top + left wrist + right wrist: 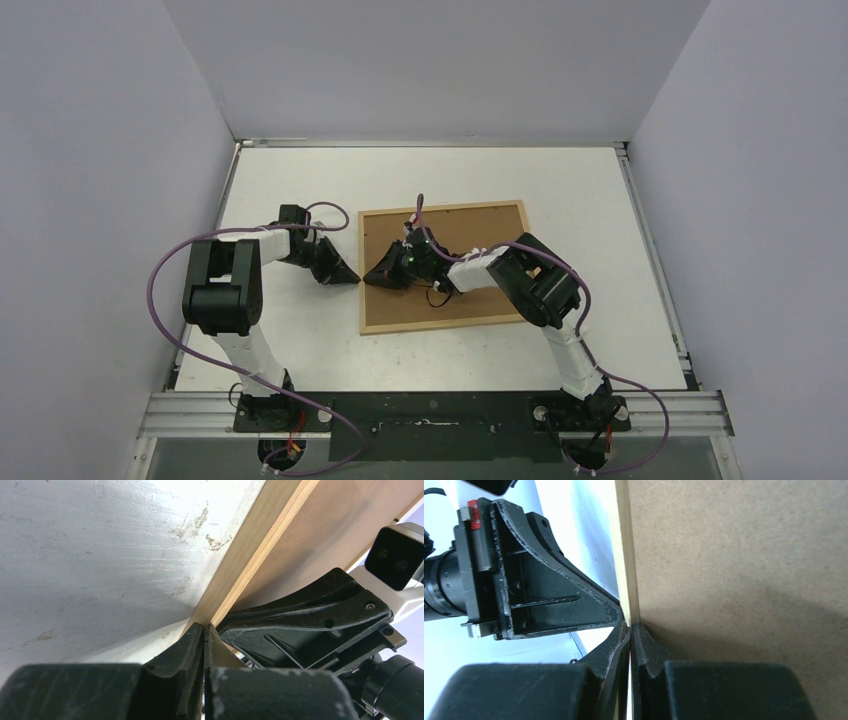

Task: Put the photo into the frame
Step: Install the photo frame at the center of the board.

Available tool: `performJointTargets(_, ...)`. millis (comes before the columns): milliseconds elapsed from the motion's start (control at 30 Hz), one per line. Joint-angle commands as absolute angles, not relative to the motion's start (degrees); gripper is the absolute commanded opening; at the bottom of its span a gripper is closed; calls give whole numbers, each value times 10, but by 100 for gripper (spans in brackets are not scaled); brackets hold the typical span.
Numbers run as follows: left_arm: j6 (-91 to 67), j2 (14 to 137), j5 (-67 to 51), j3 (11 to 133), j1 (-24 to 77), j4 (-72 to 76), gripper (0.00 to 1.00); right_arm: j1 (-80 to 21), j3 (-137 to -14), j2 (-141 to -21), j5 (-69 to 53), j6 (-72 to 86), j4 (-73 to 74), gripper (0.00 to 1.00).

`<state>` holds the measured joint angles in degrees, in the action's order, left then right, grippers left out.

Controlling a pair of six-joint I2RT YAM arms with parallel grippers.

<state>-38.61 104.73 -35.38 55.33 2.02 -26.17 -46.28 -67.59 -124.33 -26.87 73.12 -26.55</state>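
The frame point(443, 207) lies back side up on the table, its brown board point(480, 290) filling it. The photo is hidden. My left gripper point(355, 278) is shut, its tips at the outside of the frame's left rail point(250, 545). My right gripper point(366, 279) reaches across the board point(734, 555) and is shut, its tips at the inside of the same rail point(626, 555). The two grippers nearly meet tip to tip. A thin red sliver shows between the right jaws; I cannot tell what it is.
The white table point(300, 180) is walled on the left, back and right. A metal rail point(440, 410) runs along the near edge with both arm bases. Purple cables loop off both arms.
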Motion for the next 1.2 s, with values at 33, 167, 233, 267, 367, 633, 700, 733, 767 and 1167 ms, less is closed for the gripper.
performJointTargets(33,-358,1081,-258,536,22,-291,0,-469,-692,-1255,-269,736,-313,0)
performJointTargets(167,-358,1081,-258,535,22,-291,0,-470,-691,-1259,-271,741,-327,0)
performJointTargets(233,-358,1080,-258,535,22,-291,0,-470,-687,-1255,-270,745,-337,0)
performJointTargets(267,-358,1080,-258,534,22,-291,0,-470,-686,-1253,-270,745,-338,0)
performJointTargets(367,-359,1081,-258,534,22,-290,0,-470,-681,-1249,-270,748,-356,0)
performJointTargets(633,-359,1082,-257,535,22,-290,0,-472,-671,-1238,-270,750,-382,0)
performJointTargets(700,-359,1082,-258,535,22,-291,0,-473,-670,-1237,-269,750,-386,0)
performJointTargets(733,-359,1082,-257,535,22,-291,0,-473,-670,-1237,-269,750,-385,0)
performJointTargets(767,-359,1082,-257,535,22,-291,0,-473,-670,-1237,-270,751,-389,0)
performJointTargets(1167,-359,1085,-257,538,22,-294,0,-475,-668,-1228,-271,747,-408,0)
